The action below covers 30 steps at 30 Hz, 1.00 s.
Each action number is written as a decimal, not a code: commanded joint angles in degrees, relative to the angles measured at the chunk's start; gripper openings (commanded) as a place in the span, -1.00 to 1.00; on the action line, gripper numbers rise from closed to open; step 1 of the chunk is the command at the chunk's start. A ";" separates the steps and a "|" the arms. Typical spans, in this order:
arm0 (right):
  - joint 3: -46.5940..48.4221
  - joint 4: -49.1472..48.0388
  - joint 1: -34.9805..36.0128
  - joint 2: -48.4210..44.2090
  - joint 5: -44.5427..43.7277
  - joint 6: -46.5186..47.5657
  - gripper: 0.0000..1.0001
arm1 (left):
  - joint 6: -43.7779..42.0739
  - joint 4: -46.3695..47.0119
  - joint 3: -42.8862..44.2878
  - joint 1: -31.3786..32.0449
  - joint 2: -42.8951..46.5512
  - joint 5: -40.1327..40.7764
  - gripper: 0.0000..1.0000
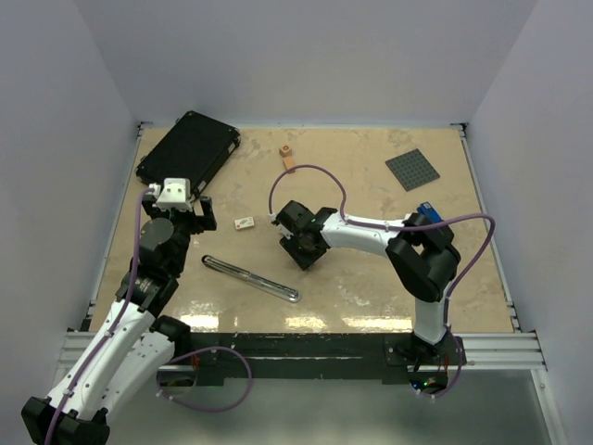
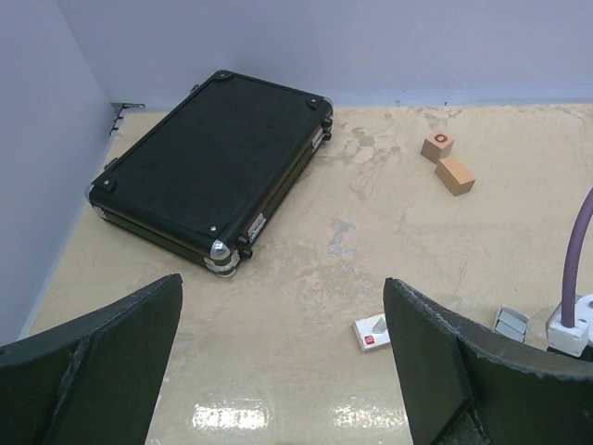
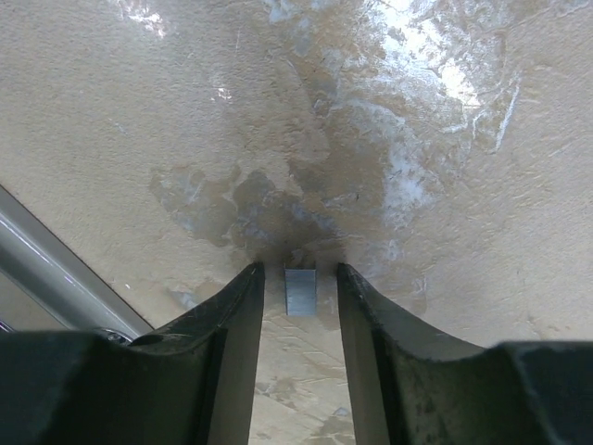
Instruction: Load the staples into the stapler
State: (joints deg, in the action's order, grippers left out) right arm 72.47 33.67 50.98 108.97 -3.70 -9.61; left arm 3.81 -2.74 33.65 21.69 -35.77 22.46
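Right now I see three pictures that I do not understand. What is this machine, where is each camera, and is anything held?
Two robot arms are bolted at the near edge of a table. One picture looks down from above; the other two come from a camera on each wrist. On the table lie a silver stapler, a black case, a grey plate and wooden blocks. The left hand is open and empty. The right hand is low, its fingers either side of the grey staples, with gaps, so nothing is held.
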 commanded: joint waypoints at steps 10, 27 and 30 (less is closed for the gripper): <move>1.89 2.54 0.00 0.55 -1.66 -0.42 -0.49 | -0.12 0.63 2.56 -0.51 0.26 -0.57 0.87; 1.27 -1.76 2.10 -11.05 3.62 5.82 -0.65 | -0.39 0.20 2.65 -0.51 0.70 0.13 0.87; 1.80 -3.87 3.77 -12.81 6.69 6.70 -0.66 | -0.65 0.11 2.65 -0.51 1.05 1.35 0.87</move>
State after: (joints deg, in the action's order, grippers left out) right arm 72.20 33.54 52.38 99.90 -0.86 -5.80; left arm 3.79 -2.81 33.65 21.69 -35.62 22.37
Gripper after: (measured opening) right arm 0.188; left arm 0.939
